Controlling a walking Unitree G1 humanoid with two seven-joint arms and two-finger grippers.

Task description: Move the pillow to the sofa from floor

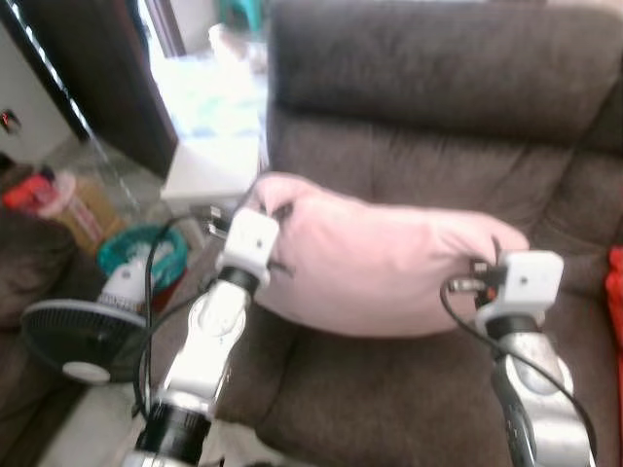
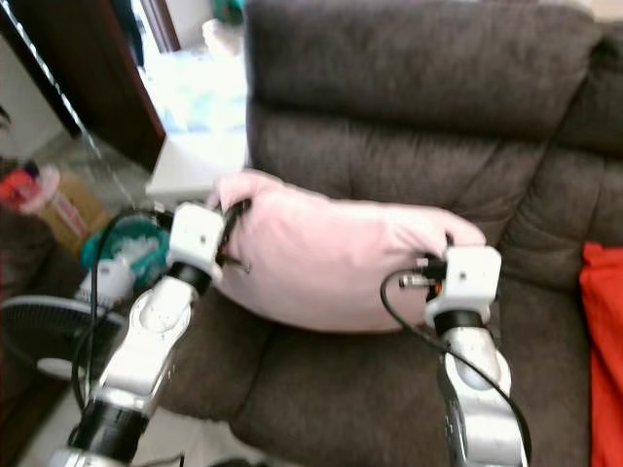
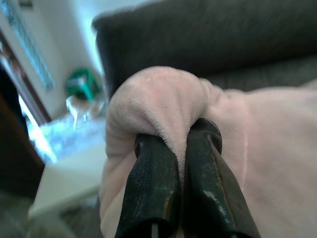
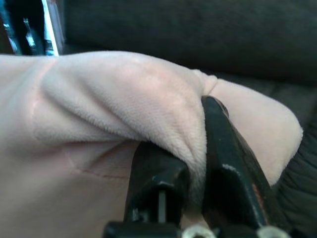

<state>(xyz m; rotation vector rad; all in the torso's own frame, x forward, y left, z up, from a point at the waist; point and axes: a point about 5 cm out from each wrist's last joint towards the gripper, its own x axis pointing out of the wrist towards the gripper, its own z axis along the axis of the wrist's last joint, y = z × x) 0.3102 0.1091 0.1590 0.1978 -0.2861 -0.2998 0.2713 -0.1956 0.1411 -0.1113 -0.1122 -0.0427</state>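
A pale pink pillow (image 1: 375, 263) hangs between my two arms, just above the seat of the dark brown sofa (image 1: 438, 107). My left gripper (image 1: 277, 219) is shut on the pillow's left corner; in the left wrist view the black fingers (image 3: 153, 183) pinch a fold of pink fabric (image 3: 158, 104). My right gripper (image 1: 487, 268) is shut on the pillow's right end, where its fingers (image 4: 223, 158) squeeze a bunched fold of the pillow (image 4: 124, 99). The fingertips are hidden in the fabric in the eye views.
A small black fan (image 1: 83, 336) stands on the floor at the left, next to a teal bin (image 1: 141, 253). A white low table (image 1: 209, 165) sits beside the sofa's left arm. A red cushion (image 2: 604, 341) lies at the sofa's right.
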